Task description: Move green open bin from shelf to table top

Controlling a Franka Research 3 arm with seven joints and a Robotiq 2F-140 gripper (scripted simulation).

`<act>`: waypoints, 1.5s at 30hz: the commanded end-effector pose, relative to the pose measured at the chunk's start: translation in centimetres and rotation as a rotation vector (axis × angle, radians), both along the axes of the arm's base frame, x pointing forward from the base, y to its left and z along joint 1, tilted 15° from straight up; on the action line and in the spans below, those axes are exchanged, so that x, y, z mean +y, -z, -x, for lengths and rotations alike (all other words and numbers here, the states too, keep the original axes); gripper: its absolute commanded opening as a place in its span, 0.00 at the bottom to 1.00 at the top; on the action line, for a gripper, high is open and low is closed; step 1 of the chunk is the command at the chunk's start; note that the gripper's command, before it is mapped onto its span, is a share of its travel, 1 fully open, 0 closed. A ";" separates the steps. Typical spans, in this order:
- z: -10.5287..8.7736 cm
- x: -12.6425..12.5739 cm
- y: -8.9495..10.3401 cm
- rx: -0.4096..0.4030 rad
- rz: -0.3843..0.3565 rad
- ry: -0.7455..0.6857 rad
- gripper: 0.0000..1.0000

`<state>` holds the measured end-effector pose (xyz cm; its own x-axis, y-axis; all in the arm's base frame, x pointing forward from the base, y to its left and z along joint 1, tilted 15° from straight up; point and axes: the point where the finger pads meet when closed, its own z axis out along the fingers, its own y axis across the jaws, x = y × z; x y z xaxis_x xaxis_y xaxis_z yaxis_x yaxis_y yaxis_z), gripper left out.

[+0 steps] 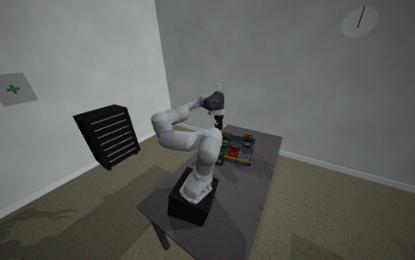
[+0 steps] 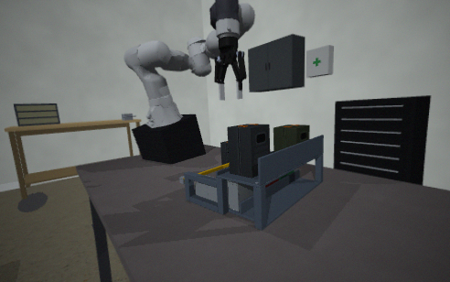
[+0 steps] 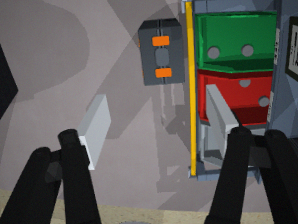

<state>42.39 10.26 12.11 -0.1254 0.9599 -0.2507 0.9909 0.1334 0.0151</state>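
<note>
Green open bin (image 1: pixel 224 150) (image 3: pixel 237 40) sits at one end of a row of three bins on the low blue-grey shelf (image 1: pixel 252 157) (image 2: pixel 261 208) (image 3: pixel 194 172), with round grey parts in it, two of them visible from the wrist. Directly beside it is one red bin (image 1: pixel 234 153) (image 3: pixel 235 97), which also shows two round parts, and past that one pale grey bin (image 1: pixel 245 155) (image 3: pixel 212 150). One yellow bar (image 1: pixel 237 159) (image 2: pixel 215 169) (image 3: pixel 191 90) runs along the front of the row. The shelf stands on a dull, purplish-brown table top (image 1: pixel 236 190) (image 2: pixel 183 229) (image 3: pixel 135 150), crossed by soft-edged shadows. Around it is a room with pale, mottled walls (image 1: pixel 270 63) (image 2: pixel 91 59) and a speckled tan floor (image 1: pixel 337 211) (image 2: pixel 37 238) (image 3: pixel 30 210). Three cases with orange latches can be counted: one dark case (image 2: pixel 249 148) (image 1: pixel 247 141) and one olive case (image 2: pixel 292 137) (image 1: pixel 226 138) up on the shelf's rear part, and one smaller dark case (image 3: pixel 161 52) (image 1: pixel 219 158) on the table just in front of the yellow bar. The single gripper (image 1: pixel 218 127) (image 2: pixel 230 92) (image 3: pixel 156 103) hangs above, pointing down, its two pale fingertips (image 2: pixel 221 92) well apart and nothing between them.
</note>
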 end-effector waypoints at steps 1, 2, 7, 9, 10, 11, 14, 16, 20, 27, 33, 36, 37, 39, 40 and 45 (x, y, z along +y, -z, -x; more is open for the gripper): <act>-0.2 -0.3 1.0 -0.002 0.000 0.001 0.57; -0.3 -0.6 2.1 -0.004 0.000 0.002 0.57; -0.8 -1.4 5.2 -0.009 0.001 0.005 0.57; -0.8 -1.4 5.2 -0.009 0.001 0.005 0.57; -0.8 -1.4 5.2 -0.009 0.001 0.005 0.57; -0.8 -1.4 5.2 -0.009 0.001 0.005 0.57; -0.8 -1.4 5.2 -0.009 0.001 0.005 0.57; -0.8 -1.4 5.2 -0.009 0.001 0.005 0.57; -1.0 -2.0 7.3 -0.006 0.000 0.004 0.57; -1.4 -2.4 8.7 -0.009 0.001 0.005 0.57; -1.4 -2.4 8.7 -0.009 0.001 0.005 0.57; -1.2 -2.3 8.3 -0.006 0.000 0.004 0.57; -1.2 -2.3 8.2 -0.007 0.000 0.004 0.57; -1.3 -2.2 7.8 -0.009 0.001 0.005 0.57; -1.3 -2.2 7.8 -0.009 0.001 0.005 0.57; -1.3 -2.2 7.8 -0.009 0.001 0.005 0.57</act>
